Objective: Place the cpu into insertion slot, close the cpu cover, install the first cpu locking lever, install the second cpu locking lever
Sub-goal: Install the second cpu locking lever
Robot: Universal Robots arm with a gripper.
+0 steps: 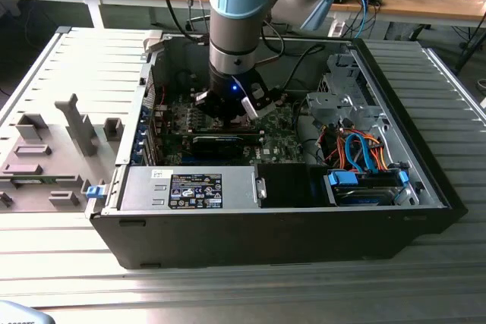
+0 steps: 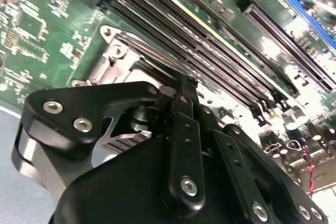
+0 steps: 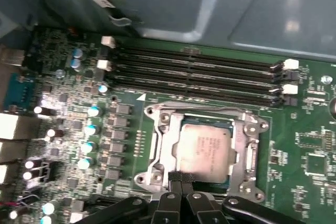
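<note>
The cpu (image 3: 203, 149) is sitting flat in the insertion slot (image 3: 157, 145), its dull silver-grey top facing up through the window of the cpu cover (image 3: 247, 148). The cover's thin silver frame is lying closed around the chip, level with the green board, just beside the long black memory slots. One edge of the chip is showing a thin dark border.
</note>
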